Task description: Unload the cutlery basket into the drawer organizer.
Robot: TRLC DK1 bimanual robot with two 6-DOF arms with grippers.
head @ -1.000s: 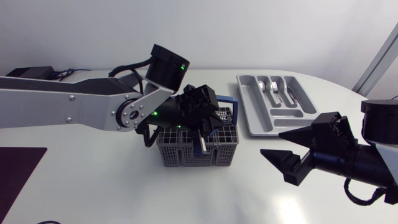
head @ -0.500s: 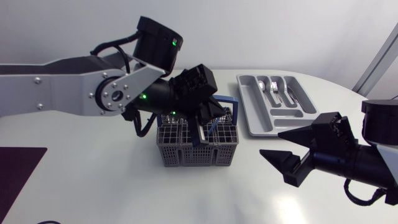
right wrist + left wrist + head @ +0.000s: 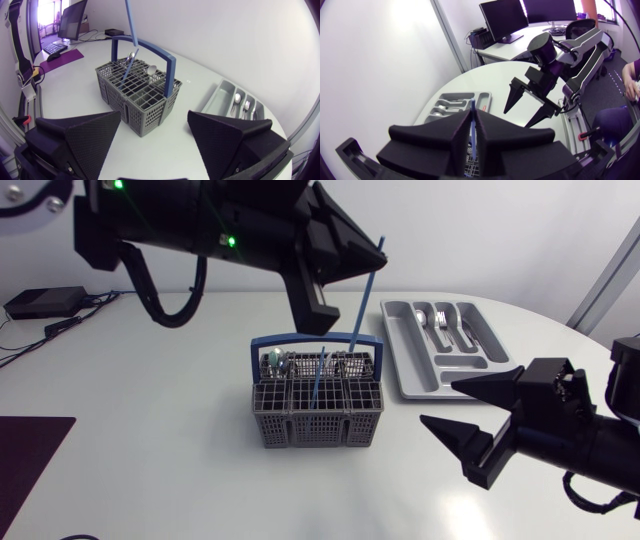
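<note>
Left gripper [image 3: 371, 260], upper centre, clamped on thin blue plastic stick [image 3: 347, 320] — its tip, clear of grey plastic grid basket [image 3: 318, 425], hangs in the air above it (right gripper [image 3: 437, 402] wide open, empty).

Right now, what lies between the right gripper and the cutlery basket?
Nothing but bare table; the head view shows the open right gripper apart from the cutlery basket, and the right wrist view agrees.
</note>
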